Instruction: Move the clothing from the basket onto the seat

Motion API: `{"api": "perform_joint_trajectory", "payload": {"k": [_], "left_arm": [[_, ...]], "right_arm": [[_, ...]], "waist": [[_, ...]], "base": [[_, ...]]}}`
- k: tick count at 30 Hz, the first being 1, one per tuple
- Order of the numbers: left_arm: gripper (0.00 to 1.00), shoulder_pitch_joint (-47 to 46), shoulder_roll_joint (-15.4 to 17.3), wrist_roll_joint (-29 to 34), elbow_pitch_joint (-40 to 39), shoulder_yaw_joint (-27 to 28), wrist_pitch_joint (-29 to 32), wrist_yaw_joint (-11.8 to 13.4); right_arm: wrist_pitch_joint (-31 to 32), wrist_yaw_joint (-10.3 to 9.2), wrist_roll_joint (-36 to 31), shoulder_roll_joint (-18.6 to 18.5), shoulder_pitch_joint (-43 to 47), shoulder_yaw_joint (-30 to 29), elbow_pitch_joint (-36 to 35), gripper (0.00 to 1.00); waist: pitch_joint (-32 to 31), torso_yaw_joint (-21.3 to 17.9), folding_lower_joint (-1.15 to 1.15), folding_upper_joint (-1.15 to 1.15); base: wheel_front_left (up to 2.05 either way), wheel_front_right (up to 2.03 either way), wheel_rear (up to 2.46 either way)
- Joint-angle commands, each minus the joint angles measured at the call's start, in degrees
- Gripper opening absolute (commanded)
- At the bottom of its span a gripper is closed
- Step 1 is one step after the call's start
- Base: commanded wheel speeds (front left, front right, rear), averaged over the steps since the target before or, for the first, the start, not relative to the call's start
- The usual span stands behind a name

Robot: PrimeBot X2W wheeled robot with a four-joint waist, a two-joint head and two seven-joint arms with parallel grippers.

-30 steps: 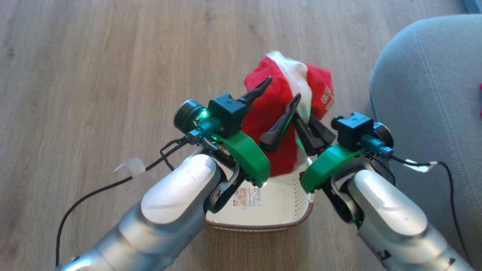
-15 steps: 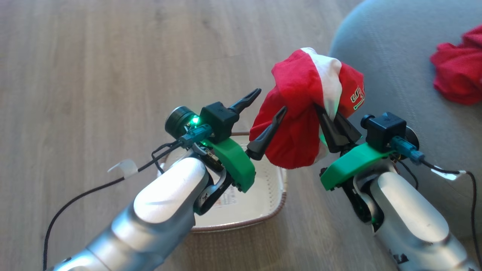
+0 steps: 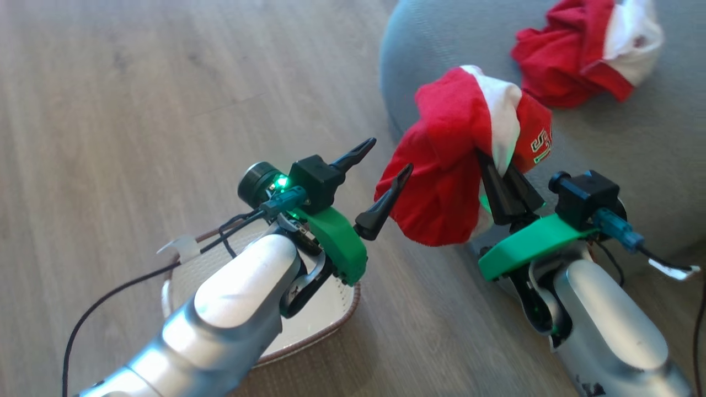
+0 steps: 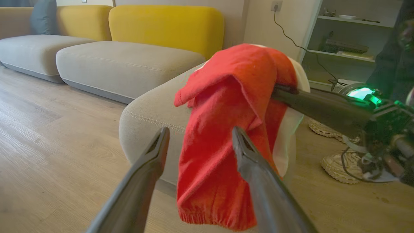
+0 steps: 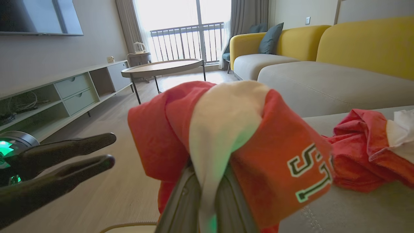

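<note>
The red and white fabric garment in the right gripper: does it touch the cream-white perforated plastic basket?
Apart. The head view shows bare wooden floor between the hanging garment and the basket.

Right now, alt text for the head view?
The right gripper, jaws shut, holds a red-and-white garment up beside the grey seat, on which a second garment lies. The left gripper, jaws open, is beside it; the basket sits lower left.

A yellow-backed sofa [image 4: 161, 29], a round table [image 5: 161, 66] and a low cabinet [image 5: 74, 89] stand on wooden floor [image 3: 138, 82].
</note>
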Motion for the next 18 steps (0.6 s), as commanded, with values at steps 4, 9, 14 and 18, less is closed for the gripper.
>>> {"api": "perform_joint_trajectory", "payload": {"k": [4, 9, 14, 18], "left_arm": [[1.00, -0.4, 0.4, 1.2, -1.3, 3.2, -0.5, -0.2], [1.00, 0.8, 0.7, 2.3, -2.1, 5.2, -0.5, -0.1], [1.00, 1.4, 0.3, 3.5, -2.0, 5.6, -0.5, -0.8], [1.00, 1.2, -0.1, 4.3, -2.1, 5.9, -0.5, -1.5]], "right_arm": [[-0.3, 0.40, -0.9, 0.3, 0.8, -0.5, -3.1, 0.00], [-0.3, 0.40, -1.2, 0.9, 1.6, -1.6, -4.4, 0.00], [-0.3, 0.40, -2.2, 1.2, 3.2, -4.2, -6.8, 0.00], [-0.3, 0.40, -3.5, 1.5, 4.8, -6.8, -8.9, 0.00]], "waist": [[-0.8, -4.1, 0.00, 0.00], [-0.7, -7.8, 0.00, 0.00], [0.2, -8.8, 0.00, 0.00], [1.4, -9.1, 0.00, 0.00]], "base": [[0.00, 0.00, 0.00], [0.00, 0.00, 0.00], [0.00, 0.00, 0.00], [0.00, 0.00, 0.00]]}}
